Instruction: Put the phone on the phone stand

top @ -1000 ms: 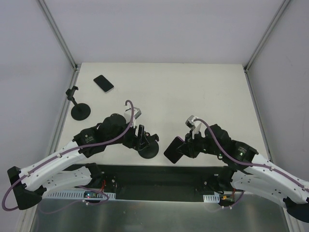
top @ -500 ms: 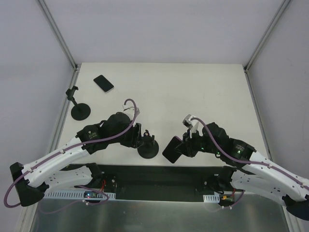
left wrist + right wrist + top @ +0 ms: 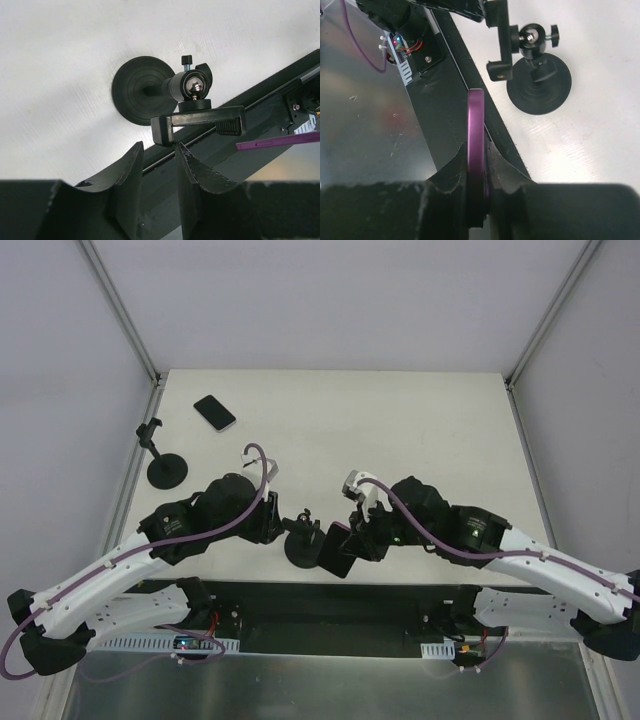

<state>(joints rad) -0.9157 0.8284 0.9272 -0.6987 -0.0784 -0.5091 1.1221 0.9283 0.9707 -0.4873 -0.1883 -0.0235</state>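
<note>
The black phone stand (image 3: 303, 546) stands near the table's front edge; its round base (image 3: 140, 90), ball joint and clamp bar (image 3: 197, 125) show in the left wrist view. My left gripper (image 3: 283, 525) reaches it from the left. Its jaws (image 3: 157, 147) stand narrowly open around the clamp's left end, with a small gap on one side. My right gripper (image 3: 352, 538) is shut on the phone (image 3: 335, 552), held on edge, its purple rim (image 3: 476, 130) between the fingers. The phone sits just right of the stand (image 3: 537, 85), apart from the clamp.
A second stand (image 3: 165, 468) and a second black phone (image 3: 214, 412) sit at the far left of the table. A black rail (image 3: 320, 605) with electronics runs along the near edge. Grey enclosure walls close in both sides.
My left jaws have narrowed around the clamp's end. The right arm has carried the phone leftward, close to the stand. The stand has shifted slightly left.
</note>
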